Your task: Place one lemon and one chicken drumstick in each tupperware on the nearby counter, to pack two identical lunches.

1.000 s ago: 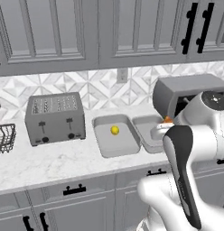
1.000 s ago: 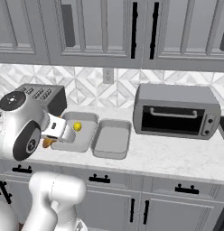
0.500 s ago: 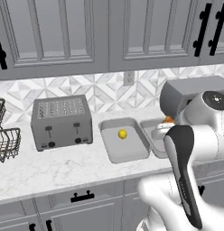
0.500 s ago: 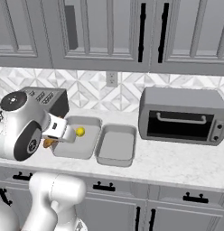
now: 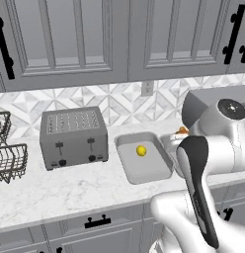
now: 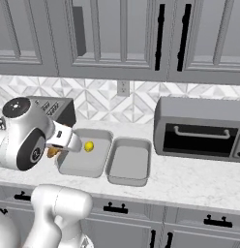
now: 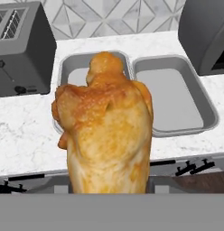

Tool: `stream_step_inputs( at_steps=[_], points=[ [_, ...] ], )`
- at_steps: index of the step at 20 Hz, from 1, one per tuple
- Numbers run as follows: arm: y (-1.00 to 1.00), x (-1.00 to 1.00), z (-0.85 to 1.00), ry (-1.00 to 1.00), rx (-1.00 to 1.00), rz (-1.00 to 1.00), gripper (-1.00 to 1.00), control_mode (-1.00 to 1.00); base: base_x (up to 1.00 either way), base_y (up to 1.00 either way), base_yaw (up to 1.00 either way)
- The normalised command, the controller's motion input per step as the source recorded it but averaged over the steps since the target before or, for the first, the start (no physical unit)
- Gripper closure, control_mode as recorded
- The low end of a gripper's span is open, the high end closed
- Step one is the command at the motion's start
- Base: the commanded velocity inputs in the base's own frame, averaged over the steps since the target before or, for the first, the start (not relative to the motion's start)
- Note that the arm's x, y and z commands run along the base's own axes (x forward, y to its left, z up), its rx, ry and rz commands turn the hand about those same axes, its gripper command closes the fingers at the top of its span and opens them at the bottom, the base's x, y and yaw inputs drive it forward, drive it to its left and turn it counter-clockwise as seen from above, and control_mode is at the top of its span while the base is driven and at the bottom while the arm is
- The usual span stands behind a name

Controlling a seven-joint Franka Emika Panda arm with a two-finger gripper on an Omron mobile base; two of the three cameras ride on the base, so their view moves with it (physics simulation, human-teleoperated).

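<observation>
The hand view is the one that makes the grip plain: a golden-brown chicken drumstick (image 7: 105,131) stands upright right in front of the camera, rising from where the fingertips would be, so the gripper (image 7: 107,191) is clamped on it, though the drumstick hides the fingers themselves. Behind the drumstick in that view lie two grey tupperware trays side by side on the white marble counter (image 7: 23,131): the left tray (image 7: 71,67), partly hidden, and the right tray (image 7: 175,97), whose floor is bare. The base views add what the drumstick blocks. In the left base view a lemon (image 5: 141,150) sits on the floor of the left tray, near its far end, and the arm covers most of the right tray; only a scrap of orange drumstick shows past the white wrist. In the right base view both trays show, touching along their long sides, with the lemon in the left one, and the drumstick peeks out under the hand just beside the left tray's near-left corner. A toaster (image 5: 72,137) stands left of the trays, a wire basket (image 5: 8,155) at the far left, and a toaster oven (image 6: 202,128) to the right.
</observation>
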Motion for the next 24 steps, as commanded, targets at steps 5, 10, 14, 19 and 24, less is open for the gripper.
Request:
stream_step_inputs(
  at_steps=[5, 10, 14, 19, 24],
  points=[
    [0.19, 0.75, -0.27, 0.05, 0.0, 0.04, 1.0, -1.0, 0.0, 0.0, 0.0],
    [0.21, 0.9, -0.74, 0.12, 0.0, 0.04, 1.0, -1.0, 0.0, 0.0, 0.0],
    [-0.11, 1.0, -0.76, 0.08, 0.04, -0.01, 1.0, -1.0, 0.0, 0.0, 0.0],
    [-0.11, 1.0, -0.74, 0.18, 0.03, -0.08, 1.0, -1.0, 0.0, 0.0, 0.0],
    [0.04, 0.75, -0.7, 0.2, -0.01, -0.12, 1.0, -1.0, 0.0, 0.0, 0.0]
  ],
)
